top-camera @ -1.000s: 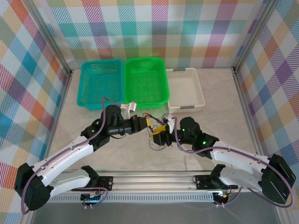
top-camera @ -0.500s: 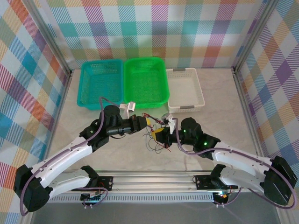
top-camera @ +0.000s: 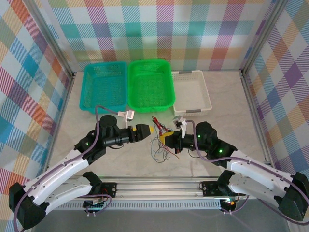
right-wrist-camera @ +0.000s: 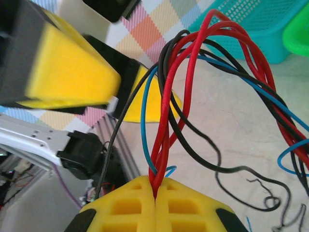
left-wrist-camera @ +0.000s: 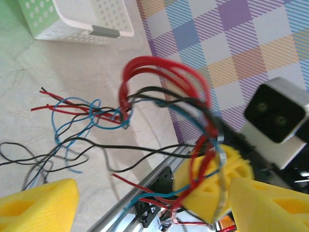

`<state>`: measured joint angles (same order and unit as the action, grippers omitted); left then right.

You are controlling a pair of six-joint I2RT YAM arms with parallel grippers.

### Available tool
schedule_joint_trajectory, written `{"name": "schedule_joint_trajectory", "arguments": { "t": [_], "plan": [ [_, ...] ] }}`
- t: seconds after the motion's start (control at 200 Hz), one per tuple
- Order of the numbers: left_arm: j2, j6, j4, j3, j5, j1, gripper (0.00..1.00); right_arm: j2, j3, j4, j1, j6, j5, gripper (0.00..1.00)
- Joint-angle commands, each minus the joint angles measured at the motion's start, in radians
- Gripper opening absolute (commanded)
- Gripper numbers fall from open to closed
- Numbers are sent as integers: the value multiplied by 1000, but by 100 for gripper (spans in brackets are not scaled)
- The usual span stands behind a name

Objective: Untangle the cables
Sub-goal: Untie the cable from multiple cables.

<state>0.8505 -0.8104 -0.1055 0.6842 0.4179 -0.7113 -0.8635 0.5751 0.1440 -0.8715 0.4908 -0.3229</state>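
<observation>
Cables point(top-camera: 160, 145): thin red, black and blue wires, tangled.
Right gripper point(right-wrist-camera: 155, 187) pads pinch red strands; left gripper point(top-camera: 152, 129), level opposite, spread wide, empty.

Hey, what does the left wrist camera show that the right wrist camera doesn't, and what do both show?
The left wrist view shows the white basket and the cables trailing loose ends across the table, framed by the open left gripper. The right wrist view shows the teal basket and the right gripper shut on the twisted bunch up close. Both show red, black and blue cables arching up from that gripper.
</observation>
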Motion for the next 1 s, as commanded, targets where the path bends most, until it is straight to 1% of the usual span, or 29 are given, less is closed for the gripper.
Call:
{"name": "schedule_joint_trajectory", "arguments": {
  "t": [0.0,0.08,0.275,0.495,0.615,0.745,0.88,0.995],
  "plan": [
    [-30,22,22,-57,-8,-5,80,32,58,52,20,84,-97,0],
    [-43,42,41,-90,-17,-7,79,32,79,66,40,139,-155,0],
    [-32,98,82,-135,-43,-7,79,11,143,46,55,216,-247,0],
    [16,93,296,-164,-21,-5,82,-44,194,92,57,315,-373,0],
    [20,79,430,-187,-2,-7,87,-57,208,90,59,334,-406,0],
    [-29,79,521,-224,1,-11,91,-69,210,107,64,358,-431,0],
    [-73,92,523,-249,-26,-13,92,-91,206,160,66,398,-461,0],
    [-77,80,563,-277,-32,-13,90,-107,202,204,66,427,-471,0]
  ]
}}
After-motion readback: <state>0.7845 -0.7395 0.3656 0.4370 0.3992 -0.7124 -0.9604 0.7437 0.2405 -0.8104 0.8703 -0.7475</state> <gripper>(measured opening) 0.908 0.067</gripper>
